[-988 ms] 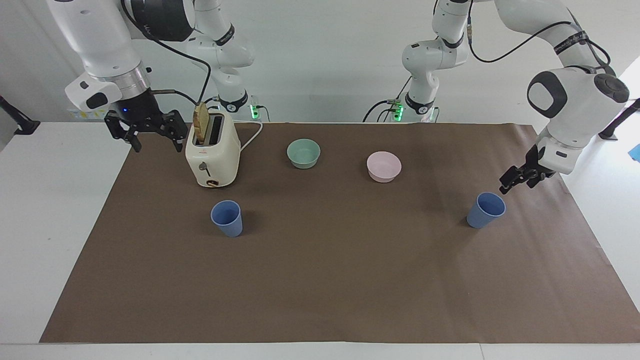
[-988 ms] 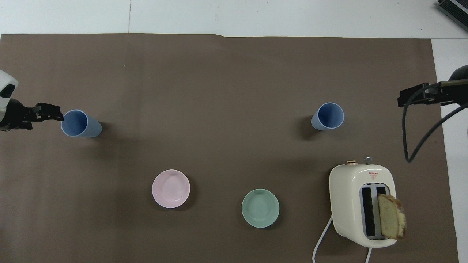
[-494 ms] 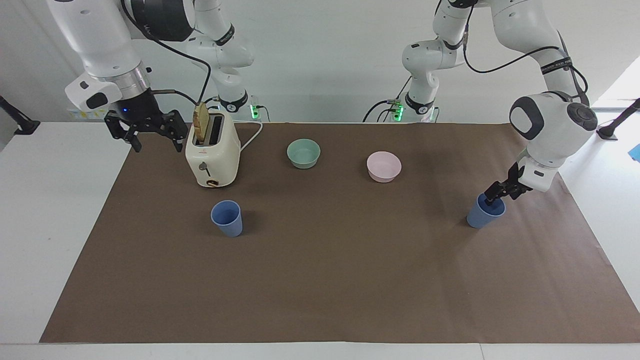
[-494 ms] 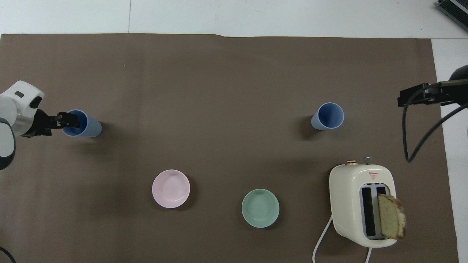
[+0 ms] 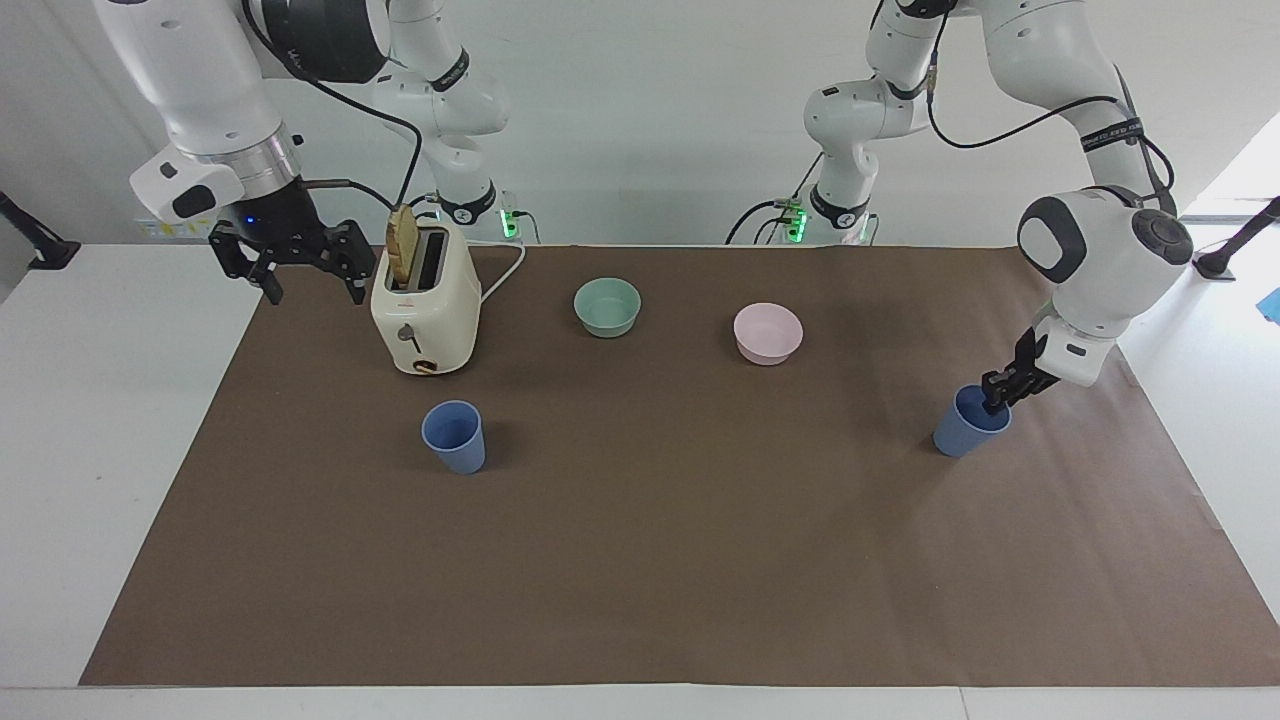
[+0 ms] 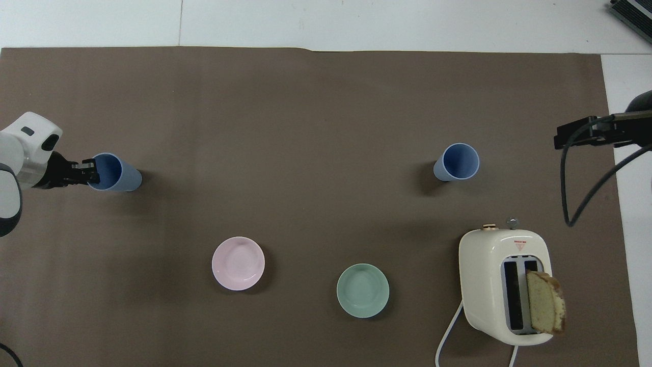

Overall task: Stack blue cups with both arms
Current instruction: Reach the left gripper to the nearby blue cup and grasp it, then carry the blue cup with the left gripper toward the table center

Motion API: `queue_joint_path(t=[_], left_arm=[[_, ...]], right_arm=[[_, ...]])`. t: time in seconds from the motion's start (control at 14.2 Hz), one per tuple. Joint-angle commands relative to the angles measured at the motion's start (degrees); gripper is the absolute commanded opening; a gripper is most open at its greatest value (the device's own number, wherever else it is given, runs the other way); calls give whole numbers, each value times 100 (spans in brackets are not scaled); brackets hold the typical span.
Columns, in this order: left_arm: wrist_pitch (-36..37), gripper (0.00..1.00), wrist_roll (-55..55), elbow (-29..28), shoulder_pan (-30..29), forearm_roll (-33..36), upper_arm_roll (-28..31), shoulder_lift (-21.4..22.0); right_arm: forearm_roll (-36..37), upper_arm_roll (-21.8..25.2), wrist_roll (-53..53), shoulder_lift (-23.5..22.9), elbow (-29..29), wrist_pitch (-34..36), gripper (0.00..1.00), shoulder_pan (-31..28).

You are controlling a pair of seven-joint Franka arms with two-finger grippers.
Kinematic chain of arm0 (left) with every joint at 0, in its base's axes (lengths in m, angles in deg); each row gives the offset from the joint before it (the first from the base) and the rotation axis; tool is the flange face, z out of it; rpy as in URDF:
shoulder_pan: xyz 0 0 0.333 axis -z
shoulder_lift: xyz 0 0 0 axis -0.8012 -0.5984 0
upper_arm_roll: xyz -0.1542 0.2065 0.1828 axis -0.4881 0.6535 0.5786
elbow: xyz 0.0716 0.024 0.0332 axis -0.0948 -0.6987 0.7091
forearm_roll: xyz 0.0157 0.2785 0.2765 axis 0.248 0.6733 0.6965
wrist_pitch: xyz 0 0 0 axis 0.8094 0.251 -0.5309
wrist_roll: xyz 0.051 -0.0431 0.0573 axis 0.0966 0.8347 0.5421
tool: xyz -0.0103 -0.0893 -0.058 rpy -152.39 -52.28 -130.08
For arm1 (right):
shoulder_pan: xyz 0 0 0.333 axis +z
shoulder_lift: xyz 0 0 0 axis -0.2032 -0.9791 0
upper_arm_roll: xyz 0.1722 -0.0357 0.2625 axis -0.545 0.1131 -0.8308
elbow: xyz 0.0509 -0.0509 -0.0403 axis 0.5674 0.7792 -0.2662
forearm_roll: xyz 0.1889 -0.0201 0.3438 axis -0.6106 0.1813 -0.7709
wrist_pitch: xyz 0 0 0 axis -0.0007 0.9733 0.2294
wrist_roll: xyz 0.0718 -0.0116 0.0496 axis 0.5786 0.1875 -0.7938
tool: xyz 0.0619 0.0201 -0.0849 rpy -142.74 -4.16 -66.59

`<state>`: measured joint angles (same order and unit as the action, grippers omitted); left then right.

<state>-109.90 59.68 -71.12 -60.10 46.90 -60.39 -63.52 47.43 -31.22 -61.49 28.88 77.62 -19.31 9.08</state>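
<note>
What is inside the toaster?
A slice of bread sticks up out of one slot of the toaster. The slot beside it looks dark and empty; the bread's lower part is hidden inside.

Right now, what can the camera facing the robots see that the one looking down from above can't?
Only the facing view shows most of the white jointed arms, and the right gripper open in the air beside the cream toaster.

Only the overhead view looks straight down into the toaster's slots.

Both show two matte blue tapered cups, the left gripper at one cup's rim, the pale green bowl and the pale pink bowl.
</note>
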Motion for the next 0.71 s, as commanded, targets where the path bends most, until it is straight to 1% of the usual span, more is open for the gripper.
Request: queue_joint_path(t=[0.0, 0.07, 0.21, 0.35, 0.49, 0.63], left_arm=[[51, 0, -123, 353, -9, -59, -9, -88], [95, 0, -96, 467, -9, -67, -18, -62], [410, 0, 157, 897, 17, -67, -79, -44], [840, 0, 718, 1380, 280, -67, -79, -44], [1009, 0, 1649, 1619, 797, -59, -71, -44], [1000, 0, 2677, 1664, 1421, -59, -71, -53]], right_arm=[[-30, -43, -91, 107, 104, 27, 100, -61], [-30, -43, -82, 107, 104, 27, 100, -61], [-30, -43, -82, 116, 104, 27, 100, -61], [-30, -43, -91, 116, 104, 27, 100, -61], [-30, -43, -91, 116, 104, 27, 100, -61], [-30, -43, -91, 116, 104, 27, 100, -61]])
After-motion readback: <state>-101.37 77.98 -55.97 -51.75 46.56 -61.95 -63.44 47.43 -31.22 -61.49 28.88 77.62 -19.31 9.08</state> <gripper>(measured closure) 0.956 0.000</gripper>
